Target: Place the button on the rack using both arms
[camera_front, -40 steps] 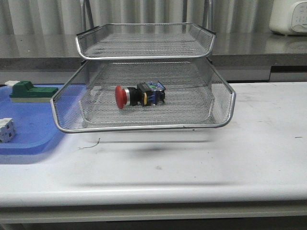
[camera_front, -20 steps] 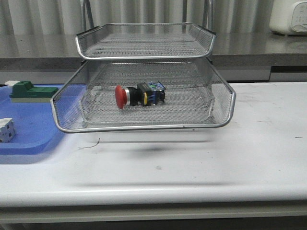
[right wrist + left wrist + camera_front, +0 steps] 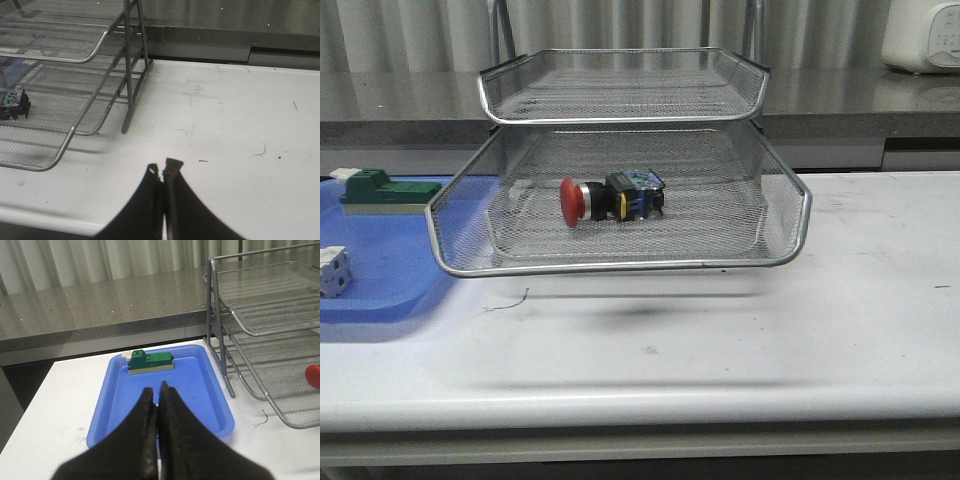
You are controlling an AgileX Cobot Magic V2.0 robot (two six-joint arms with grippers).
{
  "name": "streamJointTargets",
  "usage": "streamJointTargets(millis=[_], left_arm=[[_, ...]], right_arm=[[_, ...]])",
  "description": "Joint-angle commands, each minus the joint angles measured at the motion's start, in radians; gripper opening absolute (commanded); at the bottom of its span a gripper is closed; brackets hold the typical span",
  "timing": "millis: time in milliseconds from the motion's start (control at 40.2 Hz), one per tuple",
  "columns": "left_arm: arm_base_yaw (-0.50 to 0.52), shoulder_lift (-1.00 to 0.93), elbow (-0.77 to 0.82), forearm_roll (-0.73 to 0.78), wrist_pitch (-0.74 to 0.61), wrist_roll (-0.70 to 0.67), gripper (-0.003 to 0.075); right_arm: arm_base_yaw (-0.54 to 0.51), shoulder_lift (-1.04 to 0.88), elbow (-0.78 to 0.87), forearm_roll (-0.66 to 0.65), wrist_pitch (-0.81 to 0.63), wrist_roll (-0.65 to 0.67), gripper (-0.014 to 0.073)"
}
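The button (image 3: pixel 610 198), red head and black-and-blue body, lies on its side in the pulled-out middle tray of the silver wire rack (image 3: pixel 620 262). Its red head shows at the edge of the left wrist view (image 3: pixel 314 376) and its blue-black body in the right wrist view (image 3: pixel 12 103). The rack also shows in both wrist views (image 3: pixel 260 330) (image 3: pixel 75 60). My left gripper (image 3: pixel 155 390) is shut and empty above the near end of the blue tray. My right gripper (image 3: pixel 163 167) is shut and empty over the bare table to the right of the rack. Neither arm shows in the front view.
A blue tray (image 3: pixel 380 260) (image 3: pixel 200 385) lies left of the rack, holding a green block with a white end (image 3: pixel 385 190) (image 3: pixel 150 361) and a small white cube (image 3: pixel 332 270). A grey counter runs behind the table (image 3: pixel 860 330). A white appliance (image 3: pixel 923 35) stands at the back right.
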Motion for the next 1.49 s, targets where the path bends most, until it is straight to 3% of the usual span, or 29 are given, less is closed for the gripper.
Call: streamJointTargets(millis=[0,348,697,797,1220,1469], left_arm=[[0.000,-0.019,-0.023,-0.020,-0.085,-0.009,-0.0019],[0.000,-0.019,-0.023,-0.020,-0.085,-0.009,-0.0019],[0.000,-0.019,-0.023,-0.020,-0.085,-0.009,-0.0019],[0.000,-0.019,-0.023,-0.020,-0.085,-0.009,-0.0019],[0.000,-0.019,-0.023,-0.020,-0.085,-0.009,-0.0019],[0.000,-0.019,-0.023,-0.020,-0.085,-0.009,-0.0019]], right_arm=[[-0.001,0.007,-0.026,0.000,-0.076,-0.004,-0.0061],[-0.001,0.033,-0.046,0.022,-0.171,-0.004,-0.0061],[0.020,0.425,-0.322,0.021,-0.087,-0.086,-0.0061],[0.090,0.521,-0.378,0.021,-0.087,-0.090,-0.0061],[0.573,0.856,-0.487,0.022,-0.080,-0.090,-0.0061],[0.734,1.034,-0.500,0.022,-0.099,-0.090,-0.0061]])
